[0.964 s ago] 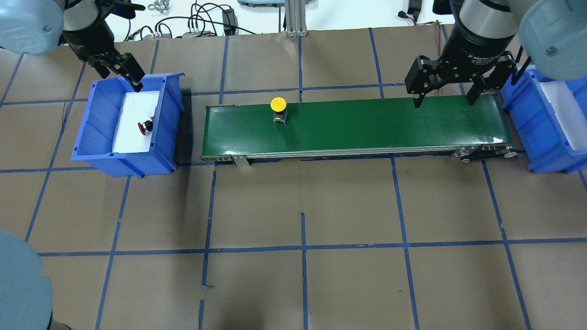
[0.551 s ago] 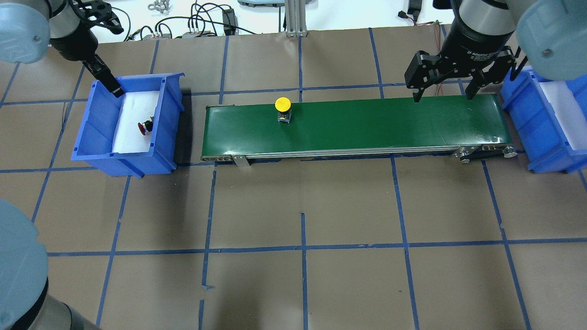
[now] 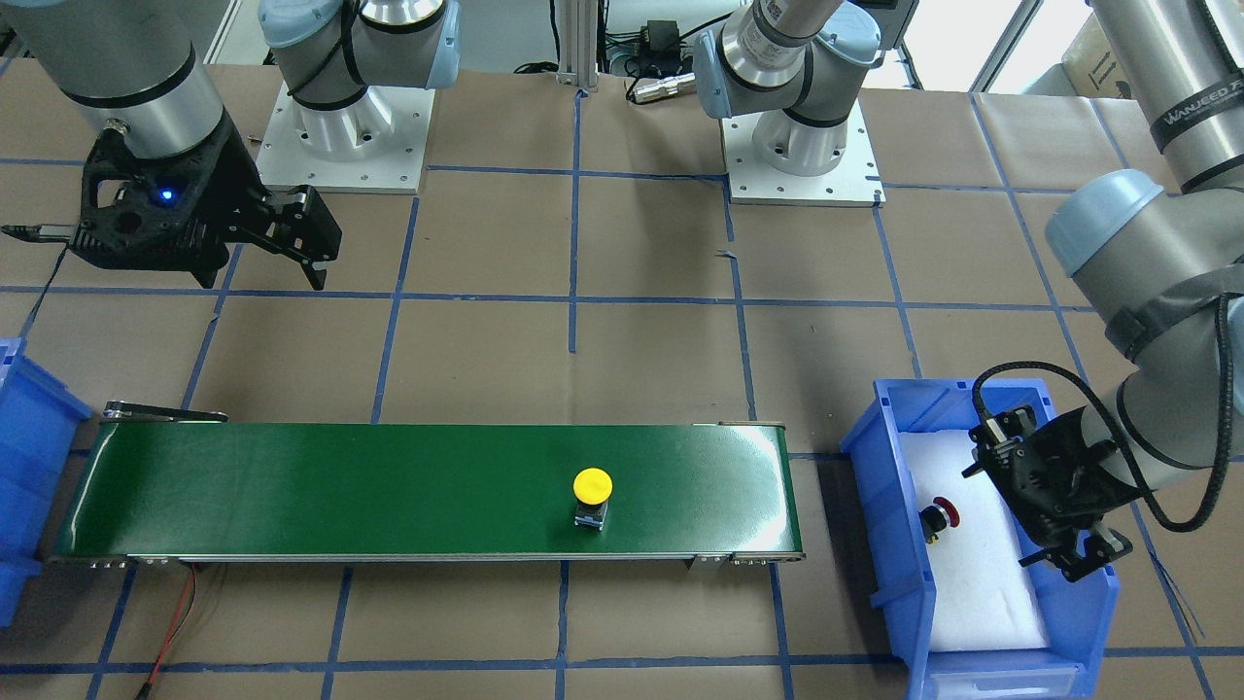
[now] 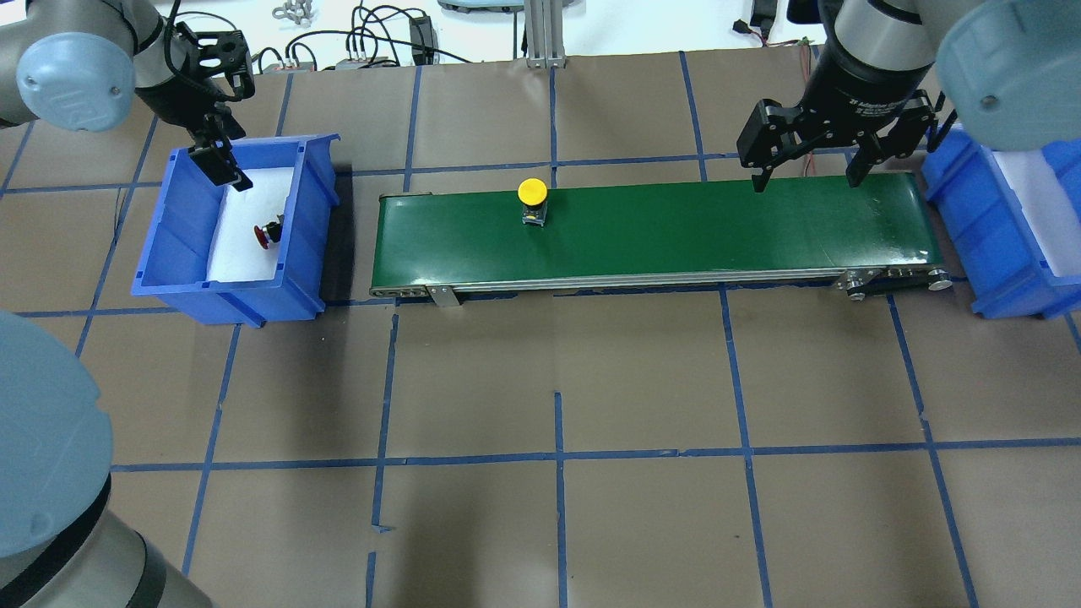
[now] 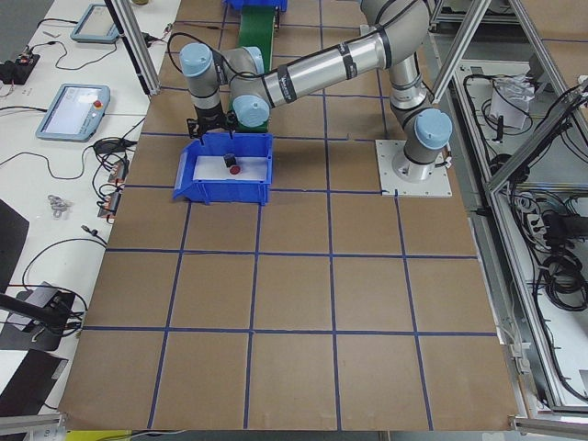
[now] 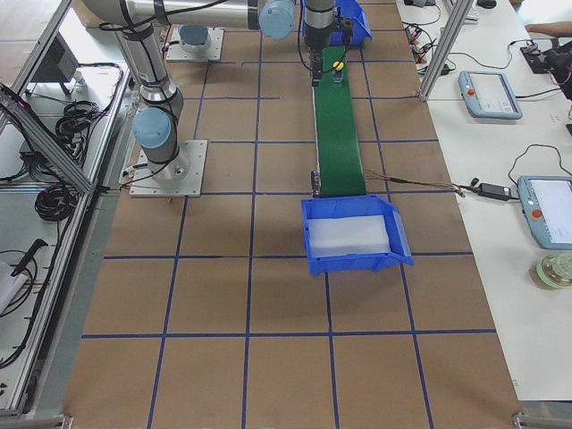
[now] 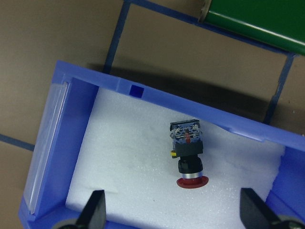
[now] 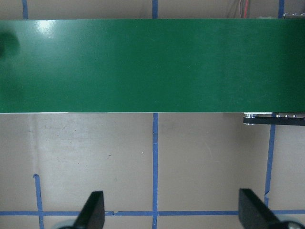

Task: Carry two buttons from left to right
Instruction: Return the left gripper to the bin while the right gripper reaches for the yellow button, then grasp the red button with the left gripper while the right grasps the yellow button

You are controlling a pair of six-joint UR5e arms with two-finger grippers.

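Observation:
The yellow-capped button stands upright on the green conveyor belt, left of its middle; it also shows in the front view. The red-capped button lies on its side on white foam in the left blue bin, and shows in the overhead view. My left gripper is open and empty, hovering over the bin's far end above the red button. My right gripper is open and empty, above the far edge of the belt's right end.
A second blue bin with white foam stands at the belt's right end. Cables and small gear lie along the table's far edge. Both arm bases stand on the near side of the belt.
The yellow button has ridden a little to the right on the belt. My left gripper has turned and shifted over the bin's far end. My right gripper drew back slightly.

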